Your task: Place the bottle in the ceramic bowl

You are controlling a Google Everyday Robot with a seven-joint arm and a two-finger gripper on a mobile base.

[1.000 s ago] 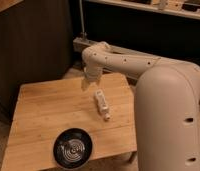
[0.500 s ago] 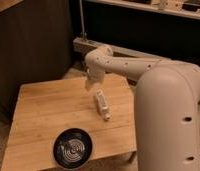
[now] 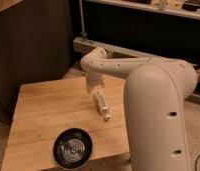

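Note:
The small white bottle (image 3: 101, 104) lies on its side on the wooden table (image 3: 43, 115), right of the middle, with its narrow capped neck pointing to the front right. The black ceramic bowl (image 3: 73, 147) with pale rings inside stands empty near the table's front edge, apart from the bottle. My gripper (image 3: 92, 86) hangs from the white arm well above the bottle's far end, not touching it. The bottle rests on the table.
My large white arm body (image 3: 155, 115) fills the right side and hides the table's right edge. A dark wall and a metal shelf frame (image 3: 108, 47) stand behind the table. Bare floor lies to the left.
The gripper has come down a little toward the bottle's far end. The bottle and the bowl have not moved.

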